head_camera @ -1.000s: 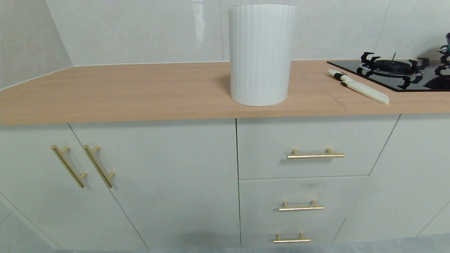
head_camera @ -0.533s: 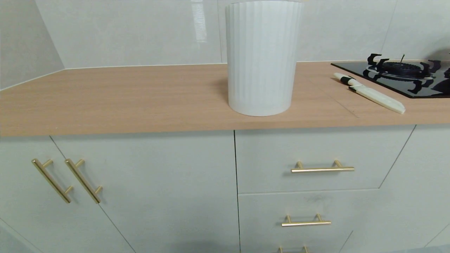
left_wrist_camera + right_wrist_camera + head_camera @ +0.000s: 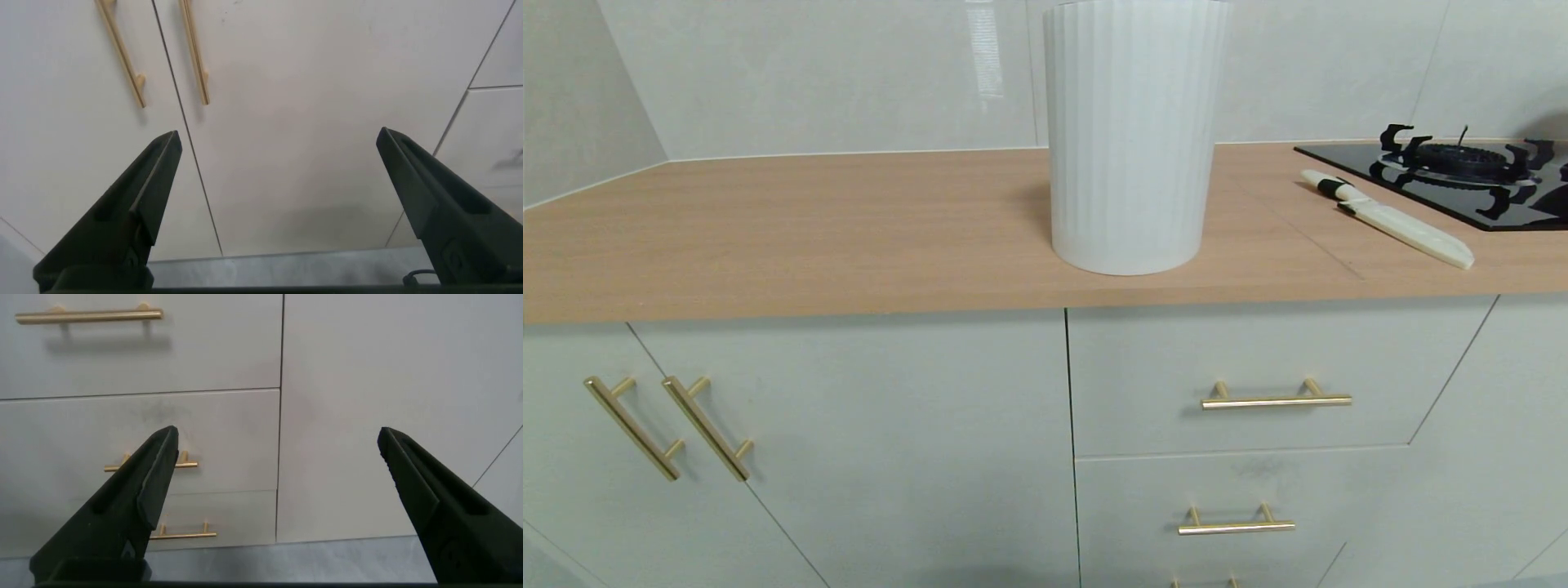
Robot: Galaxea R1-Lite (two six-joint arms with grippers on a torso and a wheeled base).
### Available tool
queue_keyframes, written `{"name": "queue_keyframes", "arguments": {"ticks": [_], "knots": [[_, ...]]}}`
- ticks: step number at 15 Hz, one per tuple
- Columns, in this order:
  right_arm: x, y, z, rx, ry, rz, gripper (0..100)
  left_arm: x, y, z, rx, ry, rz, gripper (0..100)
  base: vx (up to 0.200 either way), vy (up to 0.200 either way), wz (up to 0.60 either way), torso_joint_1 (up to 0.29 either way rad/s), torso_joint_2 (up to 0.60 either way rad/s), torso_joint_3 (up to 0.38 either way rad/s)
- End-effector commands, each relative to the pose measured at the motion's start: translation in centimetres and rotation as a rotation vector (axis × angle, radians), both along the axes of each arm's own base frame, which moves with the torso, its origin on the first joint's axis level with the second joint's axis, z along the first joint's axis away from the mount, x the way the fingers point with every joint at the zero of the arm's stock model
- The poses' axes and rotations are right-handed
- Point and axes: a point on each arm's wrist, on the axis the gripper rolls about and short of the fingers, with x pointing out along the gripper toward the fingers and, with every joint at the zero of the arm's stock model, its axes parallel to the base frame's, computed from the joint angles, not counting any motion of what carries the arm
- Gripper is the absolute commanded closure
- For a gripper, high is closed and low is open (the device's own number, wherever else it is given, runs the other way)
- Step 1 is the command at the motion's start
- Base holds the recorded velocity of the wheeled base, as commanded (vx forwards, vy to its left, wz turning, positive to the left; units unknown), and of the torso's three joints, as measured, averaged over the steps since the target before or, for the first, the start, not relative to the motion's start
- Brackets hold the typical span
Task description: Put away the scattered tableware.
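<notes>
Both grippers and the head camera have shifted, the camera closing in on the cabinets; nothing on the counter (image 3: 809,229) has stirred. At the left, the left gripper (image 3: 276,137) hangs low before the cupboard doors (image 3: 849,441), jaws spread and empty. A white ribbed container (image 3: 1129,139), likely the holder for the tableware, stands near the front edge with bare wood to its left. The knife (image 3: 1388,219) lies flat between it and the hob (image 3: 1462,175), touching neither. The right gripper (image 3: 276,433) faces the drawers (image 3: 1241,384), jaws spread.

At upper centre of the frame we find the container (image 3: 1129,139) standing on the countertop (image 3: 809,220). Right of it lies the knife (image 3: 1388,219), with the hob (image 3: 1437,192) behind it at the upper right edge. Below the countertop we see drawers (image 3: 1241,359) at lower right and cabinet doors (image 3: 890,441) at lower left.
</notes>
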Motion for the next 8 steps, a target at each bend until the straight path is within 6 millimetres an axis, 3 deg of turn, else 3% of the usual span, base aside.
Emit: {"name": "queue_keyframes", "arguments": {"ticks": [1,4,8], "knots": [[0.01,0.0,0.01,0.0,0.001,0.0,0,0.0,0.0,0.01,0.0,-0.001,0.0,0,0.0,0.0,0.0,0.0,0.0,0.0],[0.01,0.0,0.01,0.001,0.001,0.002,0,0.0,0.0,-0.01,0.0,0.0,0.0,0,0.0,0.0,0.0,0.0,0.0,0.0],[0.01,0.0,0.01,0.001,0.001,0.002,0,0.0,0.0,-0.01,0.0,0.0,0.0,0,0.0,0.0,0.0,0.018,-0.21,-0.288]]}}
